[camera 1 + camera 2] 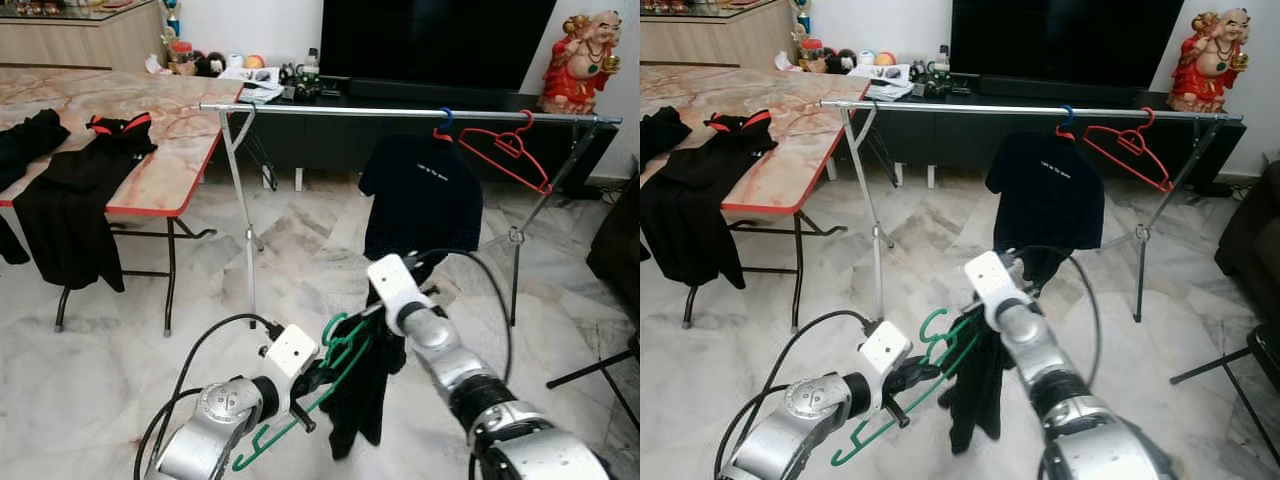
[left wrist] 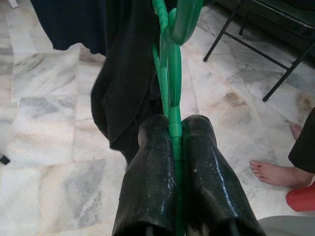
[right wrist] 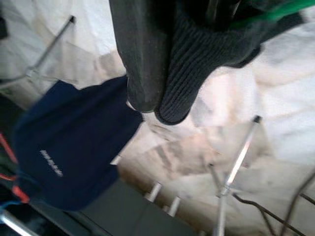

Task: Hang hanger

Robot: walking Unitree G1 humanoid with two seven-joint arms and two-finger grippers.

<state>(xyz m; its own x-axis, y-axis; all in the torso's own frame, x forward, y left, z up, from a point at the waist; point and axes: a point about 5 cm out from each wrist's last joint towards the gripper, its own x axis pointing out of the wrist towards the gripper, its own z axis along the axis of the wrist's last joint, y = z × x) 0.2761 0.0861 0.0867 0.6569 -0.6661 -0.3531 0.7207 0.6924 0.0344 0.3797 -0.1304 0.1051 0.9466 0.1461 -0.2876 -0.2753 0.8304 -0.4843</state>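
- We hold a green hanger [image 1: 335,350] low in the middle of the frame, with a black garment [image 1: 362,395] draped on it and hanging down toward the marble floor [image 1: 120,360].
- Our left gripper [image 2: 174,147] sits at the lower centre-left of the head views; its two black fingers [image 2: 150,177] are pressed tight on the green hanger's bar, which runs straight up between them in the wrist view.
- Our right gripper [image 3: 157,101] reaches in from the lower right and meets the black garment at the top of the hanger; in its wrist view one black finger [image 3: 140,59] lies against ribbed black cloth, clamped on it.
- A metal clothes rail [image 1: 400,112] crosses the upper half of the frame, well above and behind the green hanger.
- On the rail's right part hangs a dark navy shirt [image 1: 420,195] on a blue hook, and just beside it, further right, a bare red hanger [image 1: 505,150], tilted.
- A table with a red edge [image 1: 185,160] stands at the upper left, with black clothes [image 1: 70,200] spread over it and spilling off its near edge.
- A large dark television [image 1: 430,40] fills the upper centre, and a red figurine [image 1: 583,60] stands in the upper right corner.
- A person's bare foot [image 2: 275,172] rests on the floor at the edge of the left wrist view.
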